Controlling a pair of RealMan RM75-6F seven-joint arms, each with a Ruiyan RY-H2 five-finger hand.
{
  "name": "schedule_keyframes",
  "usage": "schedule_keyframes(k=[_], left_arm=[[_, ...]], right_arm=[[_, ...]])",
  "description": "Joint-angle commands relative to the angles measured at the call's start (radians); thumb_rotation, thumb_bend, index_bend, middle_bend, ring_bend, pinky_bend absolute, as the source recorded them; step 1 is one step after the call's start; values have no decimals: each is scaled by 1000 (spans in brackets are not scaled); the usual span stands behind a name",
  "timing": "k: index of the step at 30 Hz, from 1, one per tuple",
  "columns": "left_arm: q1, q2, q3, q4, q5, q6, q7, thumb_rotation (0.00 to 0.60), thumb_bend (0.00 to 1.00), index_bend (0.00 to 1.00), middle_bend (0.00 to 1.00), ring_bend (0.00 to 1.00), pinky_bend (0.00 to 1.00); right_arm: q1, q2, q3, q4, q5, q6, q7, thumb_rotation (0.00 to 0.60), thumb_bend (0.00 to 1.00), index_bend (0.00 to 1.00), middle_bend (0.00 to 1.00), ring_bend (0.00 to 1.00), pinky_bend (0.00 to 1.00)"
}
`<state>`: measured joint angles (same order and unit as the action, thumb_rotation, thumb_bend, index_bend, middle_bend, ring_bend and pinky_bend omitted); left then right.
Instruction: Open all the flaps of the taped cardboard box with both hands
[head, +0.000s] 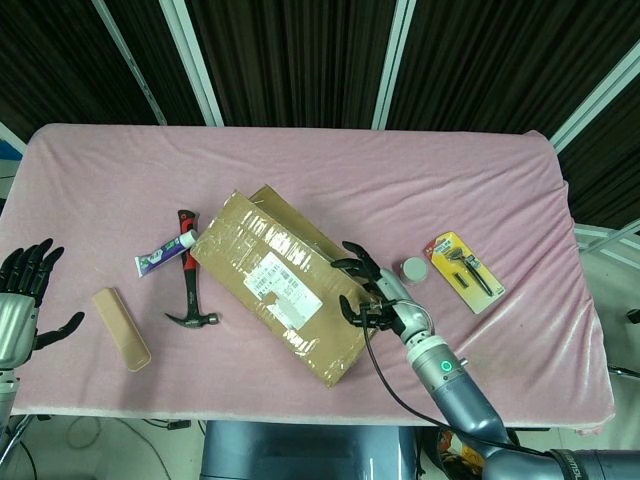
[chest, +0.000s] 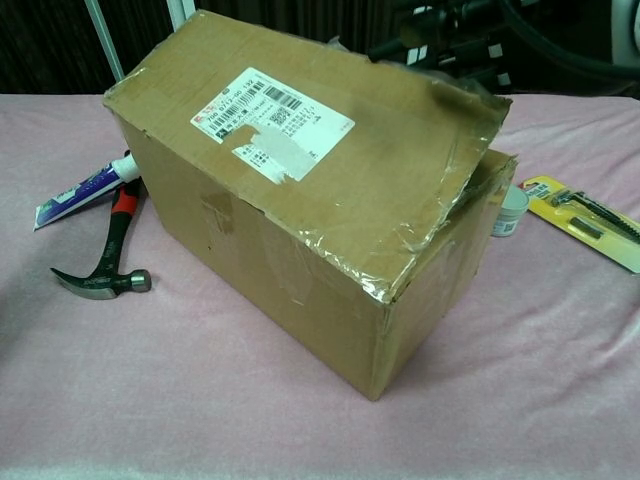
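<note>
The taped cardboard box (head: 275, 285) lies slantwise mid-table, with a white shipping label on top. In the chest view the box (chest: 300, 210) has its top flap (chest: 420, 130) raised along the right edge, leaving a gap over the end panel. My right hand (head: 365, 290) is at that right edge, its black fingers (chest: 450, 35) hooked on the flap's rim and holding it up. My left hand (head: 25, 285) hangs open above the table's left end, far from the box and touching nothing.
A hammer (head: 188, 285) and a toothpaste tube (head: 160, 258) lie just left of the box. A tan strip (head: 121, 328) sits near the front left. A small round tin (head: 413, 269) and a yellow razor pack (head: 462, 270) lie to the right.
</note>
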<state>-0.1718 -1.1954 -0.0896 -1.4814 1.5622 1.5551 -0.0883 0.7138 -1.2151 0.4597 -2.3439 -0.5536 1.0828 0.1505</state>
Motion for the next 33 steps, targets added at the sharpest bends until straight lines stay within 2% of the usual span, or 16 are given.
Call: schedule_keyframes(k=[1,10,18,33], left_arm=[[0,0,1,0,0,-1,0,600,166,0,0,0,0],[0,-2,0,4,2,2,3,600,167,0,0,0,0],[-1,-4,1,7,3,3,7,600,166,0,0,0,0],[0,-7,1,11,6,8,10,600,167,0,0,0,0]], right_arm=[[-5,26,45,-12,-7,-47,62,600,578,22,209,214,375],[-54,91,124,-12,-116,-214,236,600,578,22,205,211,375],[-129,153,183,-12,-286,-391,410,600,579,22,200,208,375],[-239,186,252,-12,-597,-620,713,600,578,16,182,196,375]])
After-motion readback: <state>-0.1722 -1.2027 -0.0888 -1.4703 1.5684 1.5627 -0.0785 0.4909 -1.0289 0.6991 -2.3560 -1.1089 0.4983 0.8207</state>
